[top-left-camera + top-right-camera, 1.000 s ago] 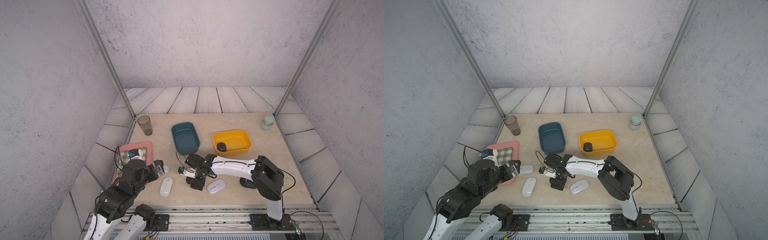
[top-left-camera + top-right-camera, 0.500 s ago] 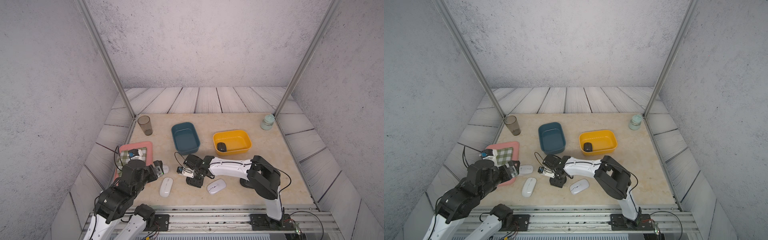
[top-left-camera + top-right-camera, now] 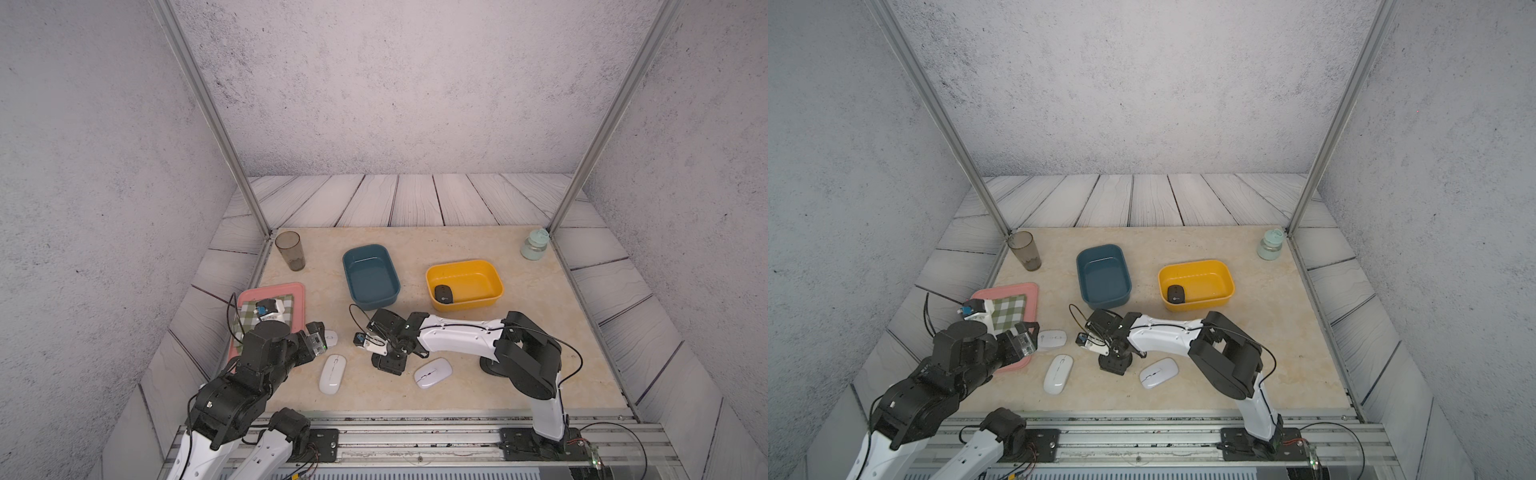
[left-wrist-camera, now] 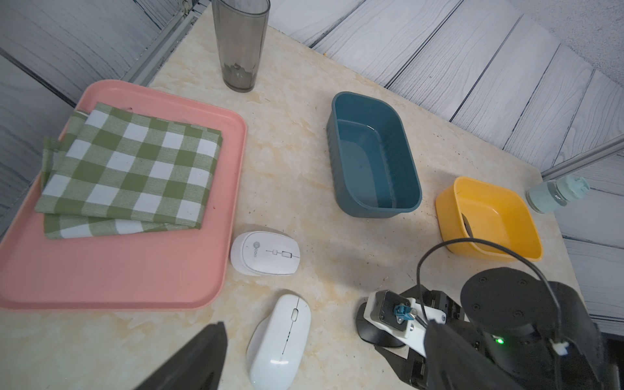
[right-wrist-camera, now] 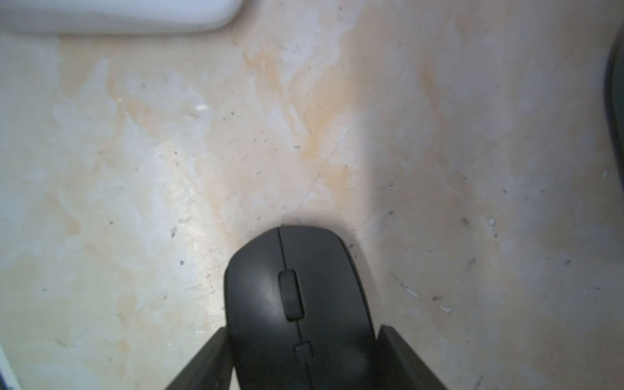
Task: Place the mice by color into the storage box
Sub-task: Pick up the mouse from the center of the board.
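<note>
**Right gripper straddles a black mouse on the table**

We read the sorting rule from the boxes. The yellow plastic storage box [image 3: 494,291] already holds one matte black rounded mouse [image 3: 443,294]. The dark blue plastic storage box [image 3: 365,248] beside it is empty. So we judge that black mice go to yellow and white ones to blue.

Three glossy white mice lie on the beige marble tabletop [image 3: 540,332]:
- the rounded white mouse [image 3: 330,337] lies just beside the pink plastic tray [image 3: 291,286];
- the long white mouse [image 3: 331,374] lies nearer the front edge;
- the tilted white mouse [image 3: 432,372] lies on the other side of the right arm.

The right gripper [image 5: 302,329] is down over a second black mouse [image 5: 290,287], which lies on the tabletop between the white ones. Its fingers [image 5: 209,358] flank the shell, one on each side and close against it, which suits the rounded body. We cannot tell whether they press or only bracket it, and the mouse looks seated on the table.

The left gripper [image 3: 313,338] hangs by the tray's corner, spread wide and holding nothing.
</note>
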